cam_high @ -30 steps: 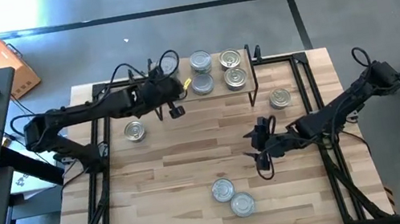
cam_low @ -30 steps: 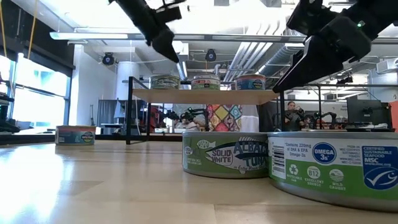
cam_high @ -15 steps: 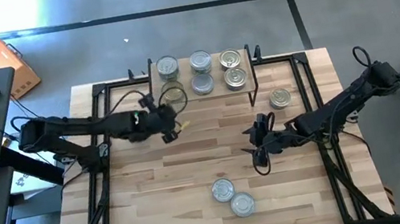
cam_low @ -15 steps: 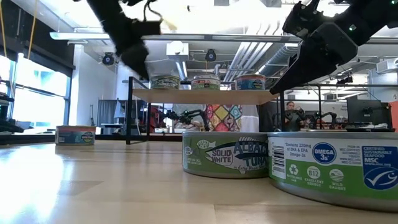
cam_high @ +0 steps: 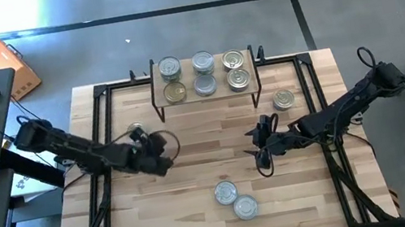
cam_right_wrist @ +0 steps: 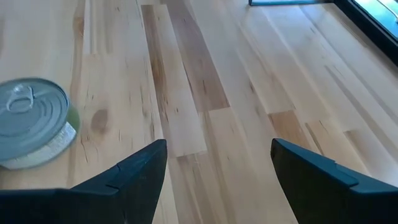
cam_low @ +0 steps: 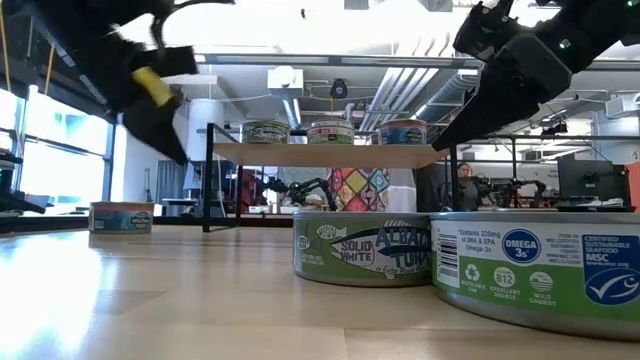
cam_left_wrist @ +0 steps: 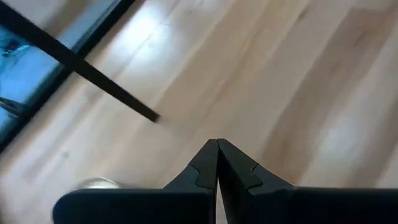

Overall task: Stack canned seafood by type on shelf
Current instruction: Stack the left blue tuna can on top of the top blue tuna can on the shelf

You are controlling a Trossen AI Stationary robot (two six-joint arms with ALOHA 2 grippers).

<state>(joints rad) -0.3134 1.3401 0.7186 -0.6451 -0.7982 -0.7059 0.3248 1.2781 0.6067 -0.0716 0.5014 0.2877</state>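
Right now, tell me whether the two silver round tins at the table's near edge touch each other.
Cannot tell. In the high view the two tins sit edge to edge, showing neither gap nor contact plainly.

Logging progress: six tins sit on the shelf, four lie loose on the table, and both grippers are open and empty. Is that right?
Not quite. The left gripper is shut, its fingers pressed together in the left wrist view. The rest holds: six tins on the shelf, four loose, and the right gripper open and empty.
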